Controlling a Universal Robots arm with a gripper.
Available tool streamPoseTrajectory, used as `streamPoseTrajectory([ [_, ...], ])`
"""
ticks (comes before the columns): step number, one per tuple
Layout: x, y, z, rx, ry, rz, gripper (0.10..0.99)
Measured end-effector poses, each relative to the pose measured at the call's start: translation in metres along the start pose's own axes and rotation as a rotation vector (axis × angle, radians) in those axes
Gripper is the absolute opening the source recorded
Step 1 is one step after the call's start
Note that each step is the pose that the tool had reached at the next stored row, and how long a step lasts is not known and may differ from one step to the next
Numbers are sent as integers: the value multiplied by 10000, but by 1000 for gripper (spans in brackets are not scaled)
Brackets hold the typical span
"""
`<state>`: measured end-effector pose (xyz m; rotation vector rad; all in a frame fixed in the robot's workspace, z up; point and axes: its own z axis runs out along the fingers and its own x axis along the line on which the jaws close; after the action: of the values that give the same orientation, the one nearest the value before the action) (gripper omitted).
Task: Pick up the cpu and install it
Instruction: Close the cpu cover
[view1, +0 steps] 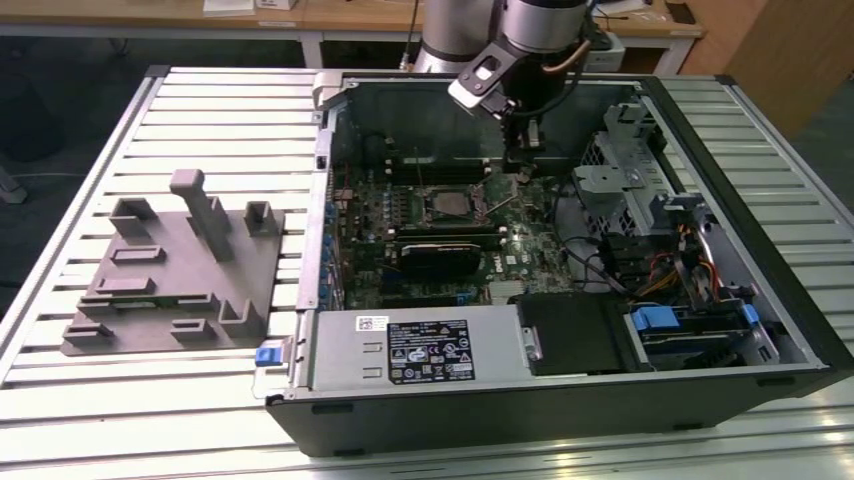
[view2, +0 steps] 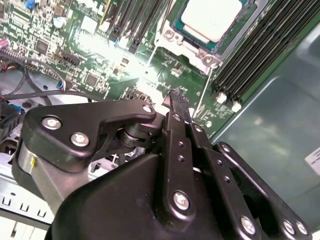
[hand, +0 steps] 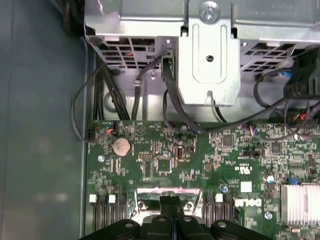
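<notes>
1. My gripper (view2: 176, 95) is inside the open computer case (view1: 561, 400), above the motherboard (hand: 165, 150).
2. My fingers (hand: 166, 202) are clenched tip against tip. Nothing is held between them.
3. The cpu (view2: 212, 17) is not in my grasp. In the second wrist view its pale silver face lies flat inside the metal socket frame (view2: 200, 55) on the board.
4. Banks of black memory slots (view2: 250, 55) run along both sides of that frame.
5. My fingertips sit just beside the socket frame and apart from the cpu; I touch neither the chip nor the board.
6. In the exterior view my gripper (view1: 521, 165) hangs near the socket, toward the exterior view's right of it.
7. In the first wrist view a round coin battery (hand: 121, 146) lies on the board beyond my fingertips, and black cables (hand: 105, 95) run from the board edge to a metal drive bracket (hand: 207, 65).
8. The grey tray (view1: 174, 280) with upright blocks rests on the slatted table (view1: 80, 420), outside the case on the exterior view's left.
</notes>
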<state>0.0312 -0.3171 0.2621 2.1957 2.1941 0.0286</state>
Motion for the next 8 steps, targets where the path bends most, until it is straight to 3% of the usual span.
streamPoseTrajectory([
  [8,6,80,27,6,-1,0,106],
])
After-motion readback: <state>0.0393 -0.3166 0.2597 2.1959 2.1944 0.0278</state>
